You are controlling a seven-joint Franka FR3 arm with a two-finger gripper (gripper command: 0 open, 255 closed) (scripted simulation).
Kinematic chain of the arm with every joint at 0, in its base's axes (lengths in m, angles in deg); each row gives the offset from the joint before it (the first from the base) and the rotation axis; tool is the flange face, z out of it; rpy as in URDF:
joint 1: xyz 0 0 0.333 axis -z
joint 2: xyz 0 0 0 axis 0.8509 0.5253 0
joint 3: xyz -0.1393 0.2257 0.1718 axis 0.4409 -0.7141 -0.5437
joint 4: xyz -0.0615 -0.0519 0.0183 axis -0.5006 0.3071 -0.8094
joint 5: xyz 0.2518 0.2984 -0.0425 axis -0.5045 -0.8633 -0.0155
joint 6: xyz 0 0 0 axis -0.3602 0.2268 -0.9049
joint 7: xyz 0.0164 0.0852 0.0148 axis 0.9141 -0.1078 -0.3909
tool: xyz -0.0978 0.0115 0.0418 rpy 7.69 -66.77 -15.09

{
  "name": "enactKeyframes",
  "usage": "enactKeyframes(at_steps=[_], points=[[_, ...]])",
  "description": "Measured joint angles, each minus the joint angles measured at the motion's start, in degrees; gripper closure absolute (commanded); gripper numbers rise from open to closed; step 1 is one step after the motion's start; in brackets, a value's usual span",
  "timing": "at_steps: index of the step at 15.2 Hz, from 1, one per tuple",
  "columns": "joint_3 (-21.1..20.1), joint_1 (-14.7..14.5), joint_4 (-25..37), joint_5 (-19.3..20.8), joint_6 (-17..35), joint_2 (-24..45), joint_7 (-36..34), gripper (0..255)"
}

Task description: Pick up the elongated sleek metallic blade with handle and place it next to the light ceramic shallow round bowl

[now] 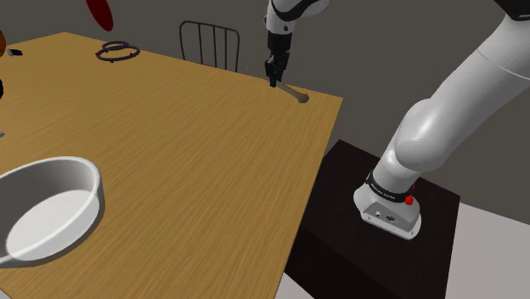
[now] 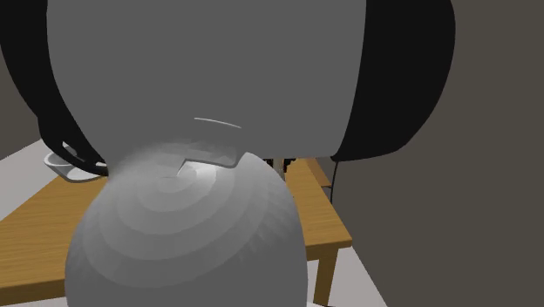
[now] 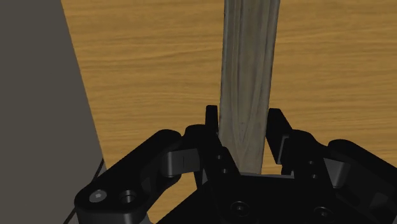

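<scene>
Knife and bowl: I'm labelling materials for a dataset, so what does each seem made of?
Knife: dull grey-brown with lengthwise streaks like grain, matte; could be brushed metal or weathered wood. Bowl: plain whitish-grey, smooth with a soft sheen, possibly glazed ceramic.

The shoulder view looks from beside the stand [image 1: 340, 255] down across the tabletop [image 1: 195, 153] to its far edge. The second exterior view sits hard against the arm [image 2: 200, 70], apparently behind it, catching the same tabletop past it. The wrist view looks along the jaws, close over that tabletop.
</scene>
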Motion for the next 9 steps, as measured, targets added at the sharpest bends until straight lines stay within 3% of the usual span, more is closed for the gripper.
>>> enactKeyframes(at_steps=[9], points=[[-0.08, 0.00, 5.59, 0.16, -7.03, -1.44, -0.30, 255]])
